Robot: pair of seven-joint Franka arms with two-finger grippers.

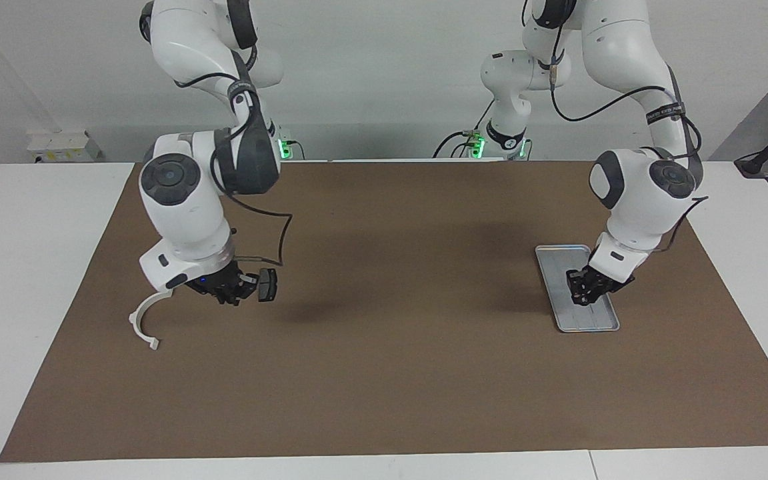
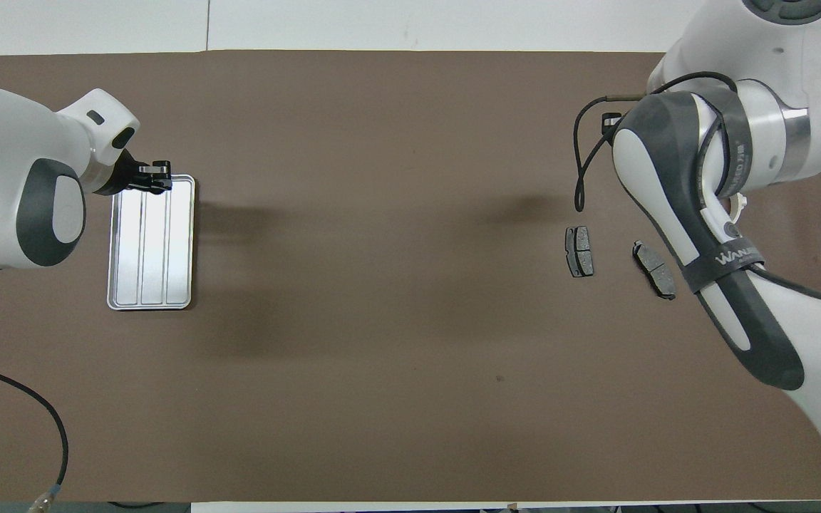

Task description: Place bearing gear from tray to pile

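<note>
Evidently the pick-up step is in hand. The left end effector [image 1: 587, 291] hangs low over the tray [image 1: 551, 263], which lies toward the left arm's end of the bench [image 1: 397, 373]. From above, every bare part of the tray's ribbed floor looks empty, so my reading is that the bearing gear is already in that end effector. The gear itself cannot be made out against the dark metal, and I cannot tell whether the end effector is narrow on it or merely closed.

The tray is a flat, silver-grey rectangle with rounded corners and a raised rim.

The right end effector [image 1: 227, 291] is closed on something. It hangs over the pile toward the right arm's end, just beside one dark brake pad [image 1: 267, 285] and near the white half-ring bracket [image 1: 146, 320]. The overhead view shows a second brake pad [image 2: 654, 268] that lies flat beside the first.

The next move calls for a clean lift off the tray, then a long carry across the bench to the pile. The crowded space over the pile probably needs clearing first.
</note>
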